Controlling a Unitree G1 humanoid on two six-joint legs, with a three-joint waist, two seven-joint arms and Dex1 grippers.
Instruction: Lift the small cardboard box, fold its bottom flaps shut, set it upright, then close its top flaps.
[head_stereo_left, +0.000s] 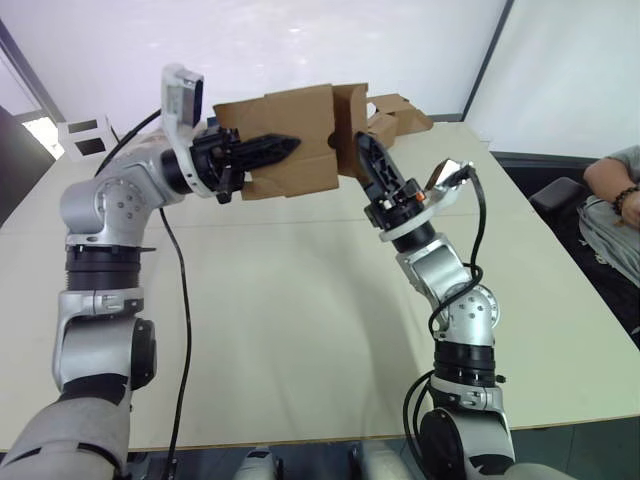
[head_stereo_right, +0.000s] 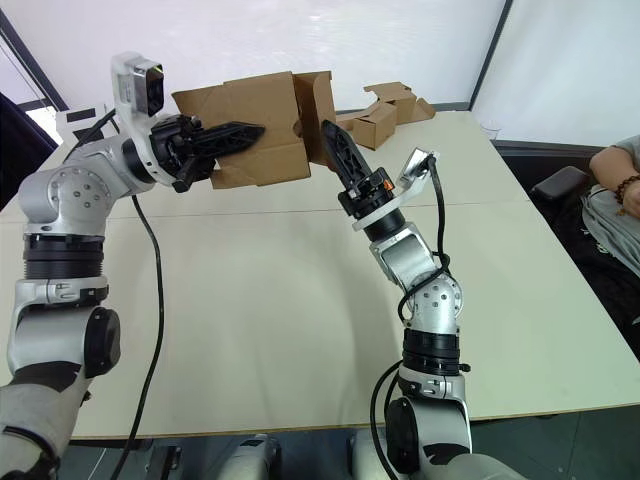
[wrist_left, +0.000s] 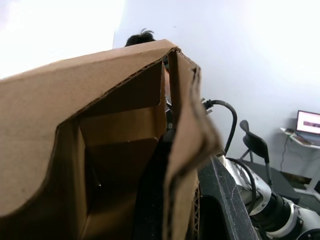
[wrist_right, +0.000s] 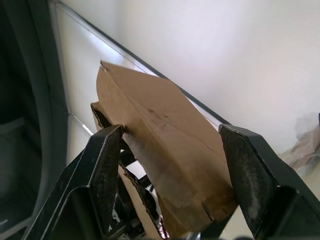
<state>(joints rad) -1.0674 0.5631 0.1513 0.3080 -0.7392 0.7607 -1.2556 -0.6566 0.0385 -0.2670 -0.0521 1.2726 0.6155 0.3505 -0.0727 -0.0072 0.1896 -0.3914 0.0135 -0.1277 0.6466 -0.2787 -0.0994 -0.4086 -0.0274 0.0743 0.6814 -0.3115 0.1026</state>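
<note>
R gripper (head_stereo_right: 335, 143) jaws spread, straddling flap of small cardboard box (head_stereo_right: 262, 130); L gripper (head_stereo_right: 235, 135) jaws pinching box wall above worktop (head_stereo_right: 300, 300).

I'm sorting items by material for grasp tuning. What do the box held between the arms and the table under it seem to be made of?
The small cardboard box: plain brown corrugated cardboard, matte and unprinted; the fluted layers show along its cut edges in the left wrist view. The table: a smooth, pale beige top, likely laminate or coated board; the look leaves that open.
</note>
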